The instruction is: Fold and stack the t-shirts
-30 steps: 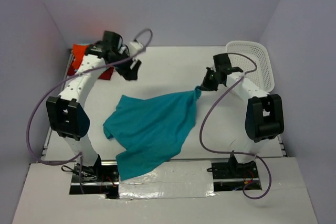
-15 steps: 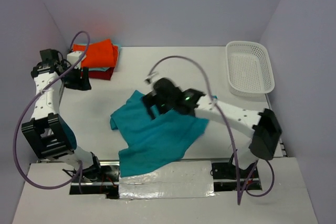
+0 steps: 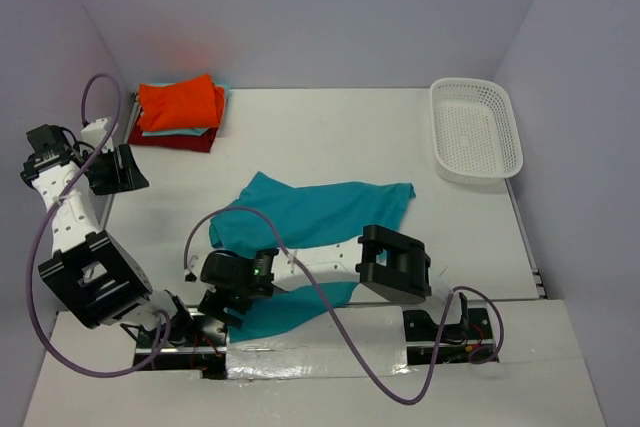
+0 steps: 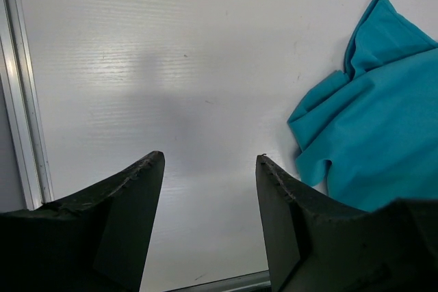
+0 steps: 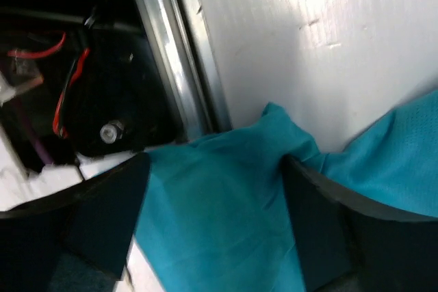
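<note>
deep teal-blue cloth t-shirt (image 3: 320, 217) lies crumpled mid white tabletop (image 3: 330, 132). right pincer (image 5: 215, 162) spread over its near-left corner, pinching nothing. left pincer (image 4: 210, 157) spread over the tabletop at far left.

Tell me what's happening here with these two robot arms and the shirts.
The two arms are working through a fold-and-stack job. The teal shirt lies unfolded and rumpled on the table, its near edge draped over the front rail. The right gripper is down at that near-left corner, open above the cloth and holding nothing. The left gripper hovers open over the table's left side. An orange shirt sits folded on a dark red one in the far-left corner.
</note>
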